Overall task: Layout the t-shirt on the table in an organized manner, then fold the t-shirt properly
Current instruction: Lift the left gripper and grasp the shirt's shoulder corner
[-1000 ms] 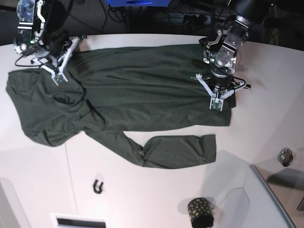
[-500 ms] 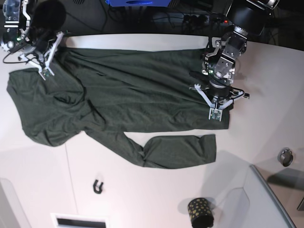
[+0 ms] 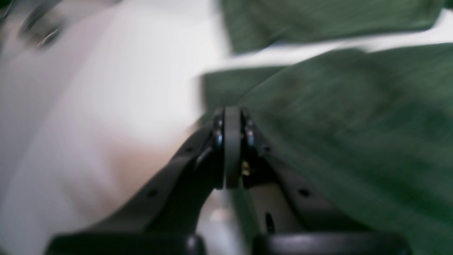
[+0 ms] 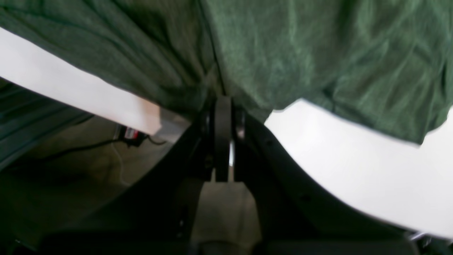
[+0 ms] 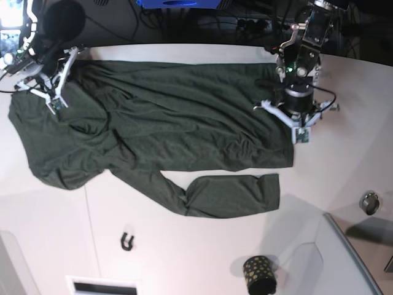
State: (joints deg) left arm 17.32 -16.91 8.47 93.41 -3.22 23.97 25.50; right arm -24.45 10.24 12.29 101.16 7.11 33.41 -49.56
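The dark green t-shirt (image 5: 172, 123) lies spread across the far half of the white table (image 5: 202, 246), with one sleeve reaching toward the front. At the shirt's right edge my left gripper (image 5: 301, 136) is shut on the hem. The left wrist view shows its jaws pressed together (image 3: 231, 113) where the t-shirt (image 3: 354, 124) rises to them. At the far left corner my right gripper (image 5: 54, 103) is shut on the cloth. In the right wrist view, folds of the t-shirt (image 4: 300, 53) converge on its closed tips (image 4: 222, 101) above the table edge (image 4: 354, 159).
A black gold-dotted cup (image 5: 259, 275) stands near the front, beside a grey raised panel (image 5: 344, 258). A small black hook (image 5: 127, 241) and a metal ring (image 5: 369, 203) lie on the table. Cables (image 4: 106, 145) hang beyond the far edge.
My right gripper has pulled the shirt's corner further left, toward the far left edge. My left gripper has moved right and back with the hem, drawing the upper body flatter.
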